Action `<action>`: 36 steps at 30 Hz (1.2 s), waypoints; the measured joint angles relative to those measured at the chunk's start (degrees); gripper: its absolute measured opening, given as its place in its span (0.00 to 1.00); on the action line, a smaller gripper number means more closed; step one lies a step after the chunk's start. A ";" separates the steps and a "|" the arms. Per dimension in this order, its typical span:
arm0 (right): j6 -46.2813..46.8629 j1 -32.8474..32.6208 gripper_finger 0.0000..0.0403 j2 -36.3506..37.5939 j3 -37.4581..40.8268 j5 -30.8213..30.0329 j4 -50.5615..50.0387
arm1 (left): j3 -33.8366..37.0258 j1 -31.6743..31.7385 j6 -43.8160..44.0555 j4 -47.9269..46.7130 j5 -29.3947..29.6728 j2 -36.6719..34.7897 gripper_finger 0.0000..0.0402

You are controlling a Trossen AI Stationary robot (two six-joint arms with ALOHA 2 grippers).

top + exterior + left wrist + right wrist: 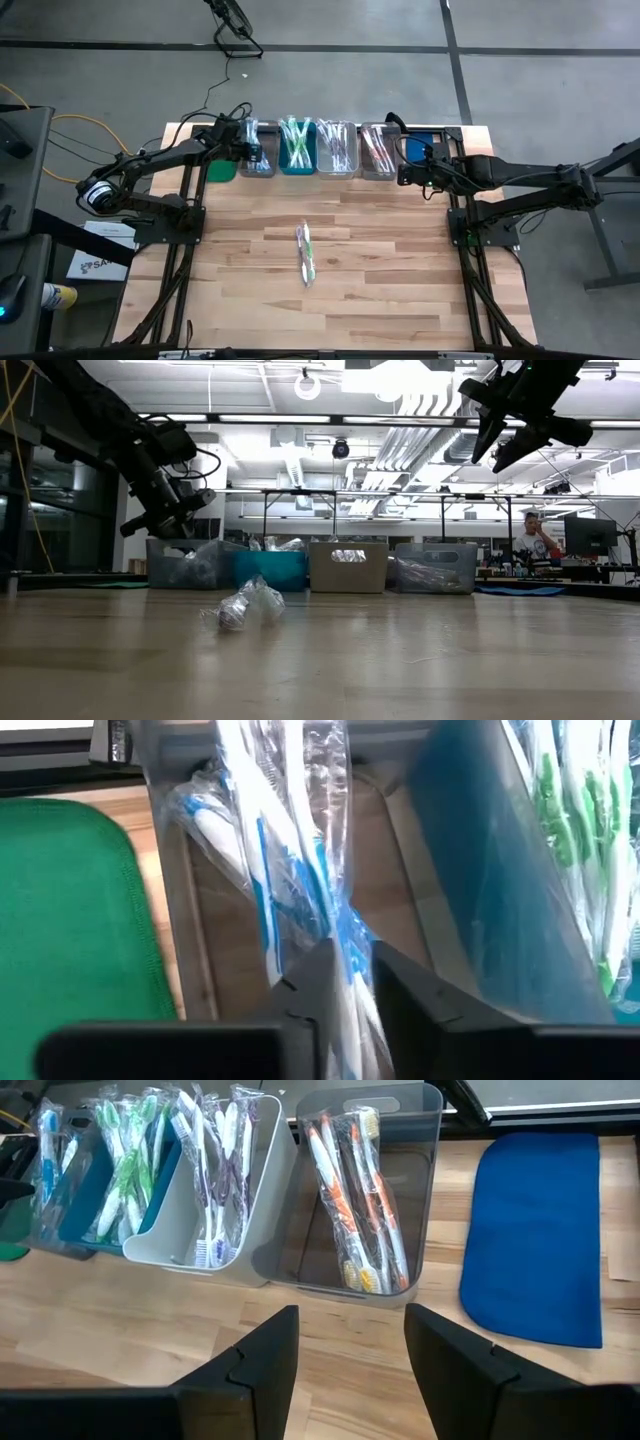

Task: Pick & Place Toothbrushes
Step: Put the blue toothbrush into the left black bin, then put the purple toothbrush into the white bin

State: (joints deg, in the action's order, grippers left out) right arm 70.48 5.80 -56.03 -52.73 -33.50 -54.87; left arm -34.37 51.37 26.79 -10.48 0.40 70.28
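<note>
Wrapped toothbrushes fill a row of bins at the table's far edge: blue ones in a clear bin (258, 146), green ones in a teal bin (297, 146), purple ones in a pale grey bin (215, 1170), orange ones in a smoky clear bin (365, 1200). Two or three wrapped brushes (305, 253) (245, 605) lie flat mid-table. My left gripper (352, 958) (256, 152) hangs over the clear bin, shut on a blue brush. My right gripper (350, 1335) (405, 172) is open and raised, on the near side of the orange bin. My left gripper pinches one blue-and-white toothbrush in its clear wrapper (338, 935) between its two fingers. It comes from above, slanting down into the clear bin. The brush's far part runs on among the other blue brushes in the bin. Which end the fingers hold is hidden by them.
A green mat (70, 910) lies left of the clear bin and a blue mat (535, 1230) right of the orange bin. Bare wood stretches from the bins to the near edge, apart from the loose brushes. A person sits far behind the table (530, 540).
</note>
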 joint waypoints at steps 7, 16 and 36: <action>-0.11 -0.02 0.44 0.00 0.00 1.13 -0.04 | 0.00 0.00 -0.68 0.04 -0.10 0.00 0.39; -0.20 -0.07 0.44 0.00 0.00 4.89 -0.39 | -1.82 0.00 -5.33 -0.06 -2.24 -0.02 0.56; -3.26 -2.57 0.44 0.76 0.04 10.21 -1.79 | -3.96 0.00 -12.23 -1.33 -4.76 -6.64 0.57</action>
State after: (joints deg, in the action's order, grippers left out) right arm 67.22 3.23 -55.27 -52.69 -23.29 -56.66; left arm -38.33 51.37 14.56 -11.81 -4.35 63.64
